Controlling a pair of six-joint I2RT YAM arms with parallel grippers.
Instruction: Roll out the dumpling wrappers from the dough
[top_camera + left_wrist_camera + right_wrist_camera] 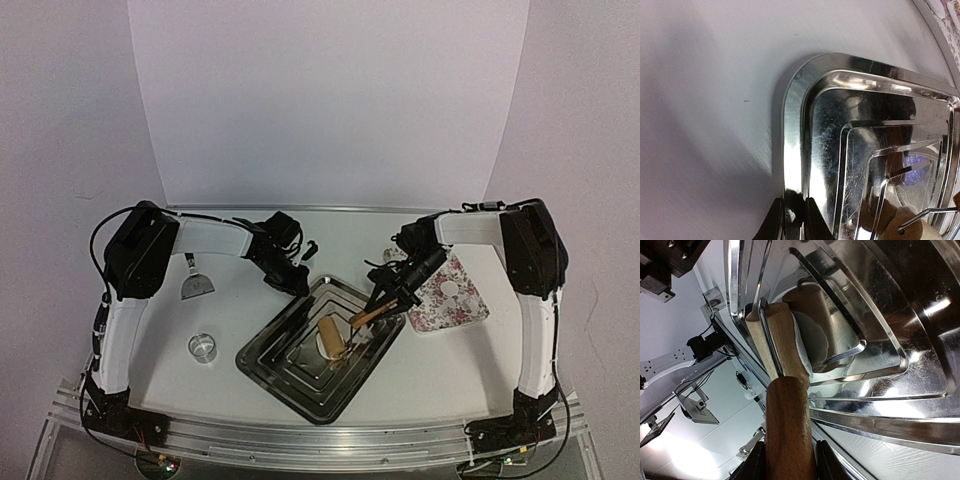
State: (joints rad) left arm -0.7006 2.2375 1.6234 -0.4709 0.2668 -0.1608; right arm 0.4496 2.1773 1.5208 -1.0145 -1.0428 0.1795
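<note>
A steel tray (290, 370) lies at the table's middle. My left gripper (295, 283) is shut on the tray's far-left rim (792, 165), one finger on each side of it (794, 220). My right gripper (397, 293) is shut on the wooden handle (787, 430) of a small rolling pin (330, 340). The roller (777, 345) rests inside the tray on a flat pale piece of dough (810, 342). A small white round disc (452, 290), seemingly a dumpling wrapper, lies on the floral board (455, 310) to the right.
A clear ring cutter (203, 347) stands on the table left of the tray. A metal scraper (195, 285) lies at the far left under the left arm. The floral board's corner shows in the left wrist view (947, 10).
</note>
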